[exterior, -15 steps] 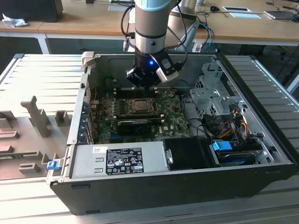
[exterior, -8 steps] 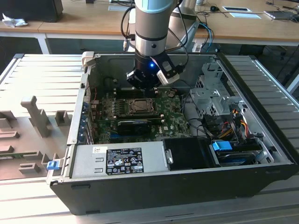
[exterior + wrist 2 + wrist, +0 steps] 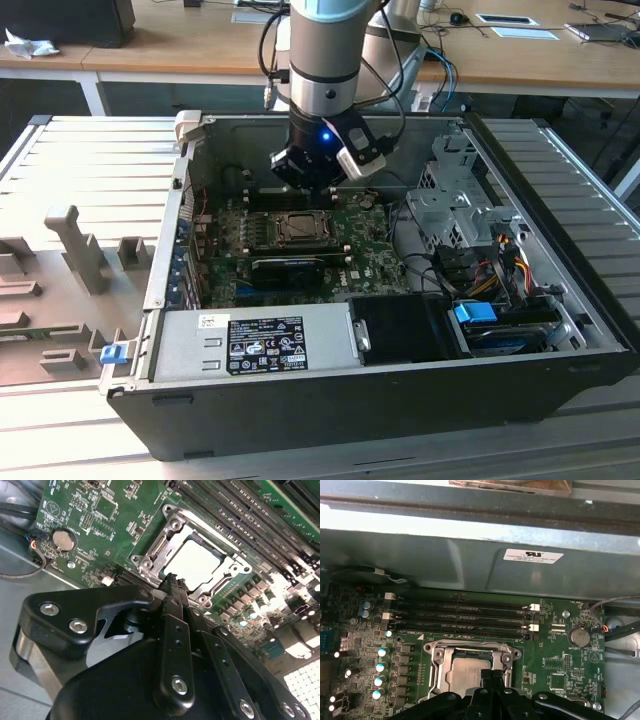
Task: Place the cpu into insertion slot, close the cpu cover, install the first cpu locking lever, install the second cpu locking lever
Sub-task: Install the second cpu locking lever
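Our fingers (image 3: 172,587) sit pinched together, holding nothing, w/ tips just over the cover (image 3: 172,530) edge. The cpu (image 3: 197,562) lies in the slot (image 3: 470,655). Risk: tips slip off, scraping cpu.

Pale grey cpu (image 3: 196,562), silver cpu cover (image 3: 165,535), green circuit board (image 3: 95,510).

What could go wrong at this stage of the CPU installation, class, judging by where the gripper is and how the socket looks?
The gripper sits right at the edge of the cpu cover, which lies over the cpu; a skewed push might scrape the chip or bend the frame. The memory slots run close beside the insertion slot, so sideways drift could knock them.
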`<state>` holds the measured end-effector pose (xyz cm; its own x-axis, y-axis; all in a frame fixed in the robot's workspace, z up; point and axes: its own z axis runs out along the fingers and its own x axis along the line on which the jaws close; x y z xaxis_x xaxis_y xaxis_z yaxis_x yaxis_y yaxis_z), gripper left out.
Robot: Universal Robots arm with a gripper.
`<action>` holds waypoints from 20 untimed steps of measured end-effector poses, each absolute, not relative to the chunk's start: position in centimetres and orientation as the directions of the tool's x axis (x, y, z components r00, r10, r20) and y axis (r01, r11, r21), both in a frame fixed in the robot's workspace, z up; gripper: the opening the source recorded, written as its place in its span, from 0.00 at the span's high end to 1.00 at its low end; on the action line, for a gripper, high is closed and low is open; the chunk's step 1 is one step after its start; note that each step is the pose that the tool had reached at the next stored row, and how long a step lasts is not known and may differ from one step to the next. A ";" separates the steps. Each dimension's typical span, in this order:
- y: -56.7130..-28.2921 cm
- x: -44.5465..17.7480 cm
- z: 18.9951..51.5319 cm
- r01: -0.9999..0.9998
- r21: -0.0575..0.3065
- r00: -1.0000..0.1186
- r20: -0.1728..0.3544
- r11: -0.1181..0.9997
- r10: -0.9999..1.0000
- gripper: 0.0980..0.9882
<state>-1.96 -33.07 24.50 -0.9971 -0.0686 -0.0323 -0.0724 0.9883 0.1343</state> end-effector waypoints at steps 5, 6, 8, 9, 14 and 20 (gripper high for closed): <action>-33.7 -2.0 24.5 -0.072 0.134 -0.997 -0.032 0.988 -0.069 0.99; -33.8 -2.0 24.5 -0.072 0.134 -0.997 -0.032 0.988 -0.069 0.99; -33.8 -2.0 25.0 -0.072 0.134 -0.997 -0.032 0.988 -0.068 0.99; -33.8 -2.0 25.3 -0.072 0.134 -0.997 -0.032 0.988 -0.069 0.99; -34.7 -2.0 25.7 -0.072 0.134 -0.997 -0.032 0.988 -0.069 0.99; -36.7 -2.0 25.3 -0.075 0.137 -0.997 -0.024 0.988 -0.073 0.99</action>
<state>-2.02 -36.68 25.30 -0.9971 -0.0727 -0.0243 -0.0754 0.9878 0.1365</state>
